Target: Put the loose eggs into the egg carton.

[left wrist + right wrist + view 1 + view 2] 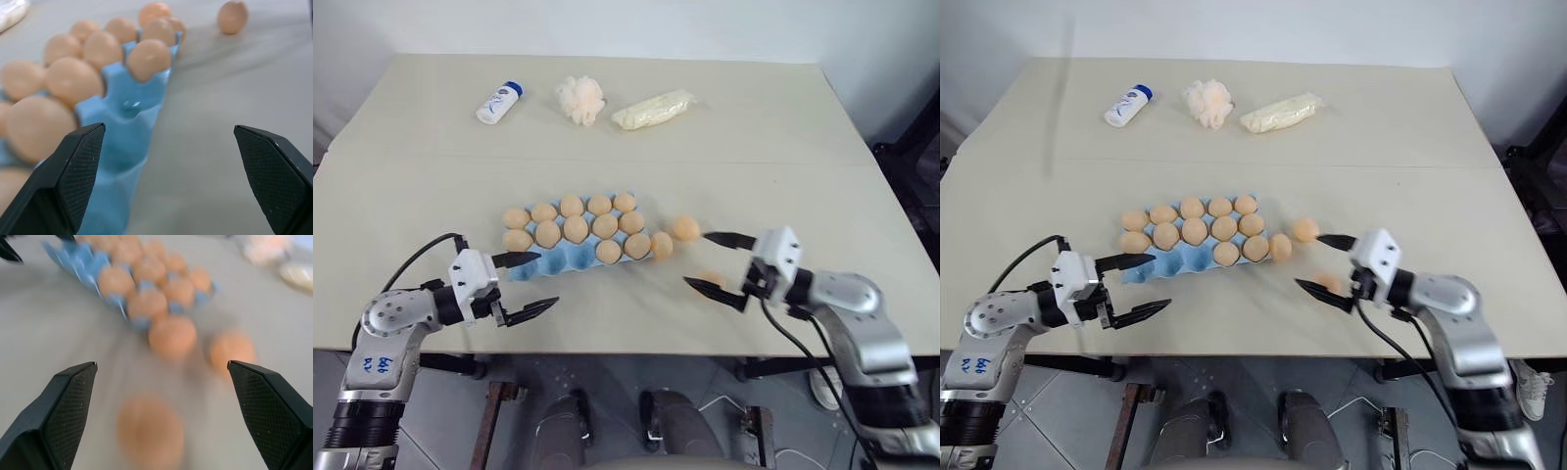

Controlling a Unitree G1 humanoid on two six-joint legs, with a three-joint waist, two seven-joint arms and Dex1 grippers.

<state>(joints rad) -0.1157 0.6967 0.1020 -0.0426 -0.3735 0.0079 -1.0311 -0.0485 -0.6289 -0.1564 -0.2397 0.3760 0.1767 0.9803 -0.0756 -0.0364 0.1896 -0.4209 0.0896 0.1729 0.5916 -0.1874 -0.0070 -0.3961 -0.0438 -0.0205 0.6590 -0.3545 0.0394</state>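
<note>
The light blue egg carton lies mid-table, most of its cups filled with eggs and the front-left cups bare. Three loose eggs lie to its right. One rests against the carton's right end, one sits just beyond it, and one lies nearer the front edge. My right gripper is open, and this nearest egg lies on the table below its fingers, untouched. My left gripper is open and holds nothing, hovering at the carton's front-left corner.
Along the table's far side stand a white bottle with a blue cap, a fluffy cream puff and a cream plastic-wrapped packet. The table's front edge runs just below both grippers.
</note>
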